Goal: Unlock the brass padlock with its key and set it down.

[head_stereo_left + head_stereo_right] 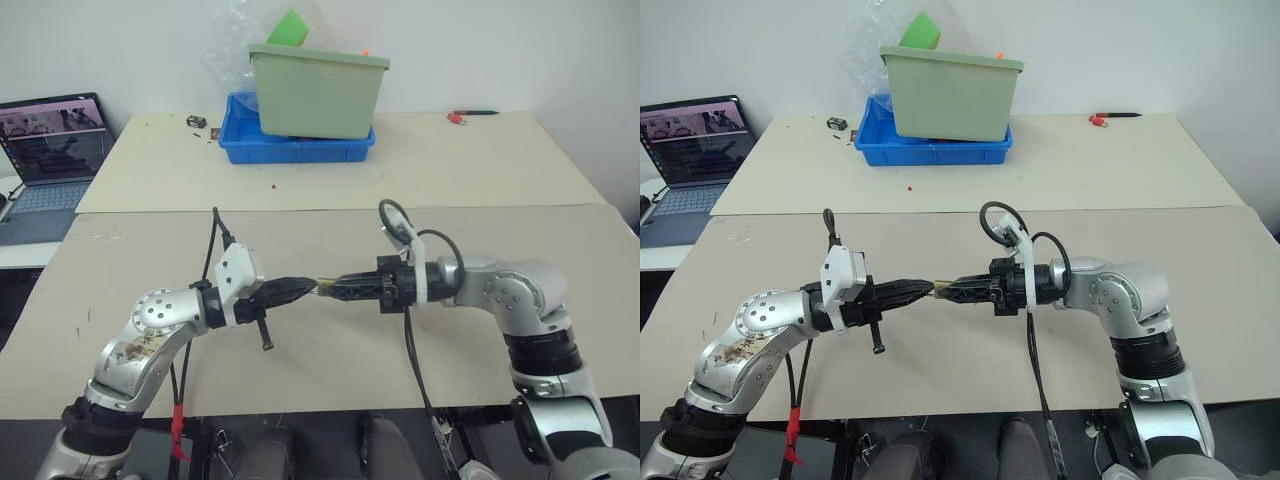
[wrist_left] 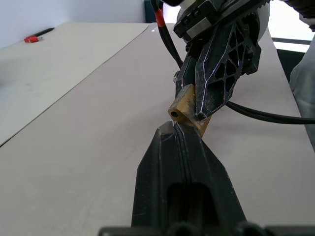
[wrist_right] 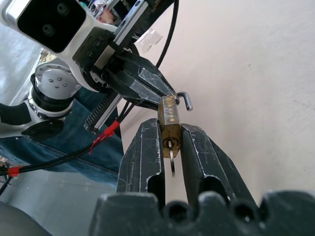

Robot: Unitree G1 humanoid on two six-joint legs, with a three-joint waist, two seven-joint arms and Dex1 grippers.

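— Where do the claws sit?
— Above the near table (image 1: 120,290), tip to tip: left claw (image 1: 308,287) on the left, right claw (image 1: 332,288) on the right, the brass padlock (image 3: 170,124) between them with the key (image 3: 171,156) in it.
— And behind?
— On the far table (image 1: 480,160), a bin (image 1: 318,90) in a tray (image 1: 296,148); a pen (image 1: 470,116) far right; a laptop (image 1: 52,150) at left.

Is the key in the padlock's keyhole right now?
Yes. The right wrist view shows the key seated in the keyhole of the brass padlock, which the right gripper clamps.
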